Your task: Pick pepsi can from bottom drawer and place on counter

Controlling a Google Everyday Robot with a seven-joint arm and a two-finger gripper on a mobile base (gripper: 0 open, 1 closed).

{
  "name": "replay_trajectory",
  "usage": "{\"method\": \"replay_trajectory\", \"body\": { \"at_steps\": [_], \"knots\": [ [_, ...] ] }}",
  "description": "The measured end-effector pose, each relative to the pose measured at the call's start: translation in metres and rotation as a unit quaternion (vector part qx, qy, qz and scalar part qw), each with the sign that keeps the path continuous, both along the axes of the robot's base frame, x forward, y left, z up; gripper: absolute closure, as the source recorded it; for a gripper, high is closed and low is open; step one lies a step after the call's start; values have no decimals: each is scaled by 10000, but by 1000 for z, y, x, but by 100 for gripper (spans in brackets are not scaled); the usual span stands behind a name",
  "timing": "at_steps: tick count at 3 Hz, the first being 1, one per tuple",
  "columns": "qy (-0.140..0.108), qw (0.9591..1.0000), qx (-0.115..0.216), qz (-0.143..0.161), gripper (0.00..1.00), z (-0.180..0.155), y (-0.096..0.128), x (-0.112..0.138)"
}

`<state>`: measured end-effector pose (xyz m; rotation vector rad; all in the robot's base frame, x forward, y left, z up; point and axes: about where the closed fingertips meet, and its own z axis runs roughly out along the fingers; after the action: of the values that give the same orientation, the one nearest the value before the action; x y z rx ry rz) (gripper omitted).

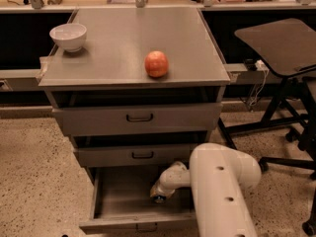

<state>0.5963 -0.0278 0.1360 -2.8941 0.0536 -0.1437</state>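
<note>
The bottom drawer [103, 201] is pulled open below the two upper grey drawers. My white arm reaches down into it from the lower right. The gripper [159, 195] is inside the drawer near its right side, low over the drawer floor. A small blue patch of the pepsi can [159, 199] shows right at the gripper's tip; the rest of the can is hidden by the gripper. I cannot tell whether the gripper holds it. The grey counter [123, 48] tops the cabinet.
A red-orange apple [156, 64] sits on the counter right of centre and a white bowl [68, 36] at its back left. A dark brown table on a stand [281, 43] and chair legs stand to the right. My arm's large link [217, 191] covers the drawer's right part.
</note>
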Motion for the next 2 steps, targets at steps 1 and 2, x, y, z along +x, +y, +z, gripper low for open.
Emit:
{"method": "replay_trajectory", "body": {
  "at_steps": [1, 2],
  "knots": [
    [-50, 9997, 17, 226, 100, -1, -8, -4],
    [-50, 9997, 17, 226, 100, -1, -8, -4]
  ]
}}
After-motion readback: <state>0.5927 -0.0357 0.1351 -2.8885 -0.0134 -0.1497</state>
